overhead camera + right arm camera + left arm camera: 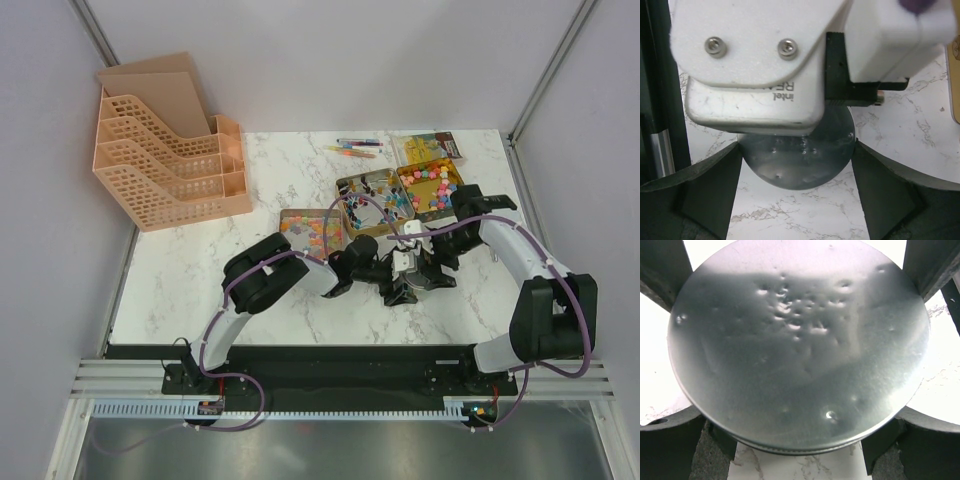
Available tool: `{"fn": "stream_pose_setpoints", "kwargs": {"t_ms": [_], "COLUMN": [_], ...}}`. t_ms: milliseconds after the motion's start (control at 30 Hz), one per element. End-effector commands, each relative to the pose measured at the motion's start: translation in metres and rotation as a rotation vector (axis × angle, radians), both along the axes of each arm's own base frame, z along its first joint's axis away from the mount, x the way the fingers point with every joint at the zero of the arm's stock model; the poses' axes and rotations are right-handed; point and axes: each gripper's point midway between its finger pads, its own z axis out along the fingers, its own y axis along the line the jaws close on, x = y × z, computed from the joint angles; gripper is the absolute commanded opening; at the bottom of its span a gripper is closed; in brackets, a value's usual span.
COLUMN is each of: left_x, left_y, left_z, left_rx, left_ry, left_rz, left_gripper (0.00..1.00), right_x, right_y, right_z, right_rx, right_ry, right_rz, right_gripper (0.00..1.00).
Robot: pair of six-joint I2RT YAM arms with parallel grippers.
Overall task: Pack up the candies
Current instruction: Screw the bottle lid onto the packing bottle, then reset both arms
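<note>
Your left end effector [396, 283] and right end effector [421, 271] meet on the tabletop [200, 270]. Just beyond them sit three open tins [283, 225] of candies [432, 186], with pens [355, 148] farther back.

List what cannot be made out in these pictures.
- Left wrist view: a round metal disc fills the frame, hiding whatever lies behind it.
- Right wrist view: a white camera housing covers the disc's far part.
- Top view: the arms' wrists hide the disc; the candies are too small to count.
</note>
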Motion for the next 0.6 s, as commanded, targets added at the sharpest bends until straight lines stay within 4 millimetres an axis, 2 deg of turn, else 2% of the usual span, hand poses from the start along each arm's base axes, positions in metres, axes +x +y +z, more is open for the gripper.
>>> {"fn": "stream_pose_setpoints", "kwargs": {"t_ms": [0, 200, 267, 300, 333, 367, 400, 433, 533, 567], "left_x": [-0.005, -0.007, -0.009, -0.009, -0.011, -0.010, -0.010, -0.013, -0.019, -0.020], "left_y": [0.067, 0.075, 0.077, 0.077, 0.079, 0.080, 0.081, 0.083, 0.090, 0.091], "left_z": [-0.118, -0.119, -0.120, -0.120, -0.120, -0.120, -0.120, -0.120, -0.120, -0.115], "left_rx": [0.412, 0.430, 0.437, 0.438, 0.447, 0.450, 0.453, 0.456, 0.464, 0.454], "left_ry": [0.171, 0.147, 0.137, 0.137, 0.135, 0.127, 0.123, 0.120, 0.111, 0.096], "left_rz": [0.176, 0.164, 0.155, 0.148, 0.142, 0.139, 0.135, 0.129, 0.106, 0.093], "left_gripper": [0.04, 0.03, 0.11, 0.19, 0.39, 0.49, 0.53, 0.63, 0.81, 0.85], "right_x": [-0.061, -0.058, -0.057, -0.055, -0.054, -0.054, -0.056, -0.057, -0.055, -0.054], "right_y": [-0.009, -0.035, -0.040, -0.041, -0.049, -0.051, -0.053, -0.056, -0.059, -0.060], "right_z": [-0.008, 0.000, 0.002, 0.003, 0.002, 0.002, -0.001, -0.003, -0.007, -0.009], "right_rx": [-0.060, -0.110, -0.113, -0.115, -0.125, -0.134, -0.139, -0.149, -0.139, -0.137], "right_ry": [0.304, 0.272, 0.258, 0.246, 0.238, 0.234, 0.237, 0.236, 0.247, 0.255], "right_rz": [-0.029, -0.005, 0.012, 0.016, 0.005, 0.016, 0.026, 0.034, 0.023, 0.010], "right_gripper": [0.98, 0.98, 0.98, 0.98, 0.98, 0.98, 0.98, 0.98, 0.98, 0.98]}}
